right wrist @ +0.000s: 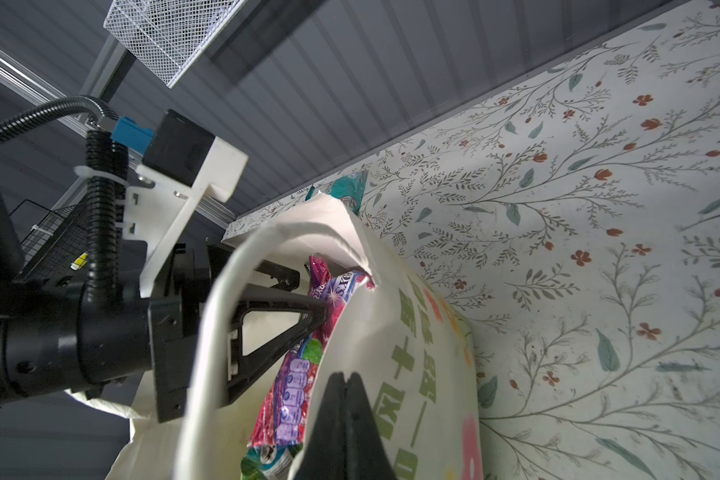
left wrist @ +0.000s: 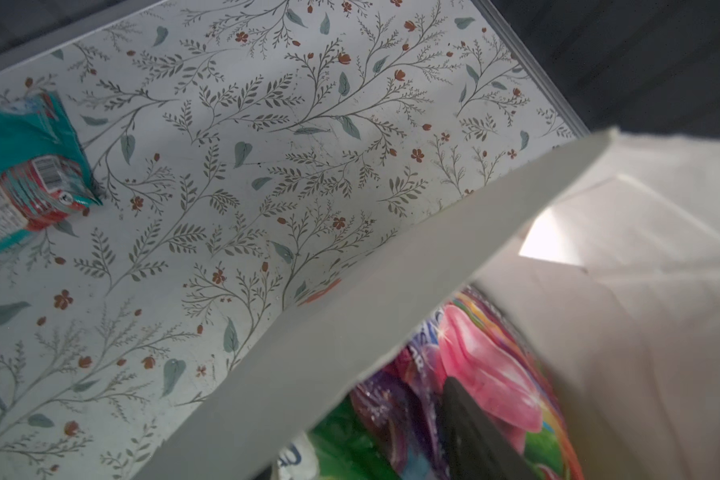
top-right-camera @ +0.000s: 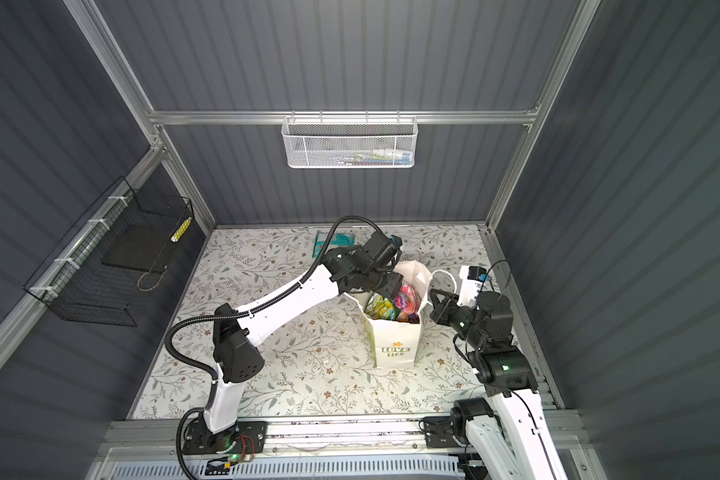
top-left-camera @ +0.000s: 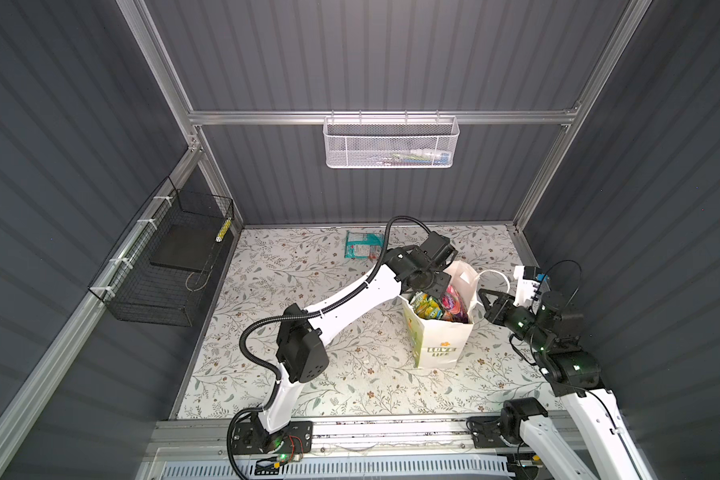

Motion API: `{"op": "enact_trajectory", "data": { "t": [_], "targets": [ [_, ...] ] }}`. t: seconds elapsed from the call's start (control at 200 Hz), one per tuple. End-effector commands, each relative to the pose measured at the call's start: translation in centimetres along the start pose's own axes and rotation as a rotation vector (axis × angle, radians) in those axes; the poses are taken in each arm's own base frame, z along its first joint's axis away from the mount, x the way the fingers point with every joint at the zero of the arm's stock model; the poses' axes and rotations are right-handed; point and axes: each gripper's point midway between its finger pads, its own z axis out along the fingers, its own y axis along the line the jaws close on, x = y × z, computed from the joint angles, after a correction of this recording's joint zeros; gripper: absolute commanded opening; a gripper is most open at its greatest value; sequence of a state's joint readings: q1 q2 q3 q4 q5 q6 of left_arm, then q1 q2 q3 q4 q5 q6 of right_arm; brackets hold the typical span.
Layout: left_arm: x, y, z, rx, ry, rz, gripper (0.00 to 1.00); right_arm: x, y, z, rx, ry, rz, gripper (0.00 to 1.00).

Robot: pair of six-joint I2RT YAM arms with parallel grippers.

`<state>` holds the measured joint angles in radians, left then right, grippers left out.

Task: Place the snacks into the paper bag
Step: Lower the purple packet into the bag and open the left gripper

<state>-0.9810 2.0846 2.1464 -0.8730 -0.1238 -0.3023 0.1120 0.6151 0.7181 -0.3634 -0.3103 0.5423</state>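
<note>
On the floral tabletop (top-left-camera: 308,374), grey-walled booth.
1: left gripper (right wrist: 310,293), jaws parted inside the paper bag (top-left-camera: 441,345) mouth, beside a pink-purple packet (right wrist: 292,382).
2: right gripper (right wrist: 345,386), closed, seemingly pinching the bag rim.
3: snacks (top-left-camera: 437,305), bagged; glossy, light, probably slippery (take a crimped edge).
4: teal packet (top-left-camera: 362,245), outside, behind the bag.
Bag's depths hidden.

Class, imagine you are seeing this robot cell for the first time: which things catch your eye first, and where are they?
The white paper bag stands upright, right of the middle of the table, its mouth crammed with bright snacks. The left gripper reaches open into that mouth, while the right gripper pinches the bag's rim from the right. One teal packet lies alone near the table's far edge.
</note>
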Motion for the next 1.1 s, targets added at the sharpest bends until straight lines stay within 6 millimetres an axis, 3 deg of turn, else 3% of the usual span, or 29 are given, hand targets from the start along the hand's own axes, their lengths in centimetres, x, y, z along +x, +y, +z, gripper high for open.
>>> {"op": "enact_trajectory", "data": {
  "t": [0.0, 0.265, 0.505, 0.615, 0.765, 0.921, 1.091],
  "targets": [
    [0.0, 0.1, -0.8, -0.002, 0.011, 0.019, 0.75, 0.7, -0.4, 0.2, 0.009, 0.016, -0.003, 0.0],
    [-2.2, -3.2, -5.8, 0.219, -0.12, -0.011, 0.97, 0.7, -0.5, 0.2, 0.013, 0.016, -0.003, 0.0],
    [-3.7, -6.2, -11.8, 0.445, -0.259, -0.011, 1.0, 0.6, -0.4, 0.2, 0.012, 0.013, -0.005, 0.0],
    [-4.0, -6.4, -14.6, 0.488, -0.341, -0.009, 1.0, 0.6, -0.5, 0.1, 0.015, 0.012, -0.004, 0.0],
    [-4.1, -3.5, -17.9, 0.391, -0.489, -0.062, 1.0, 0.6, -0.4, 0.0, 0.013, 0.01, -0.007, 0.0],
    [-2.8, 0.1, -21.1, 0.287, -0.634, -0.151, 1.0, 0.6, -0.4, 0.0, 0.013, 0.012, -0.006, 0.0],
    [1.3, 7.9, -21.2, -0.054, -0.669, -0.339, 1.0, 0.6, -0.4, 0.0, 0.012, 0.011, -0.007, 0.0]
  ]
}}
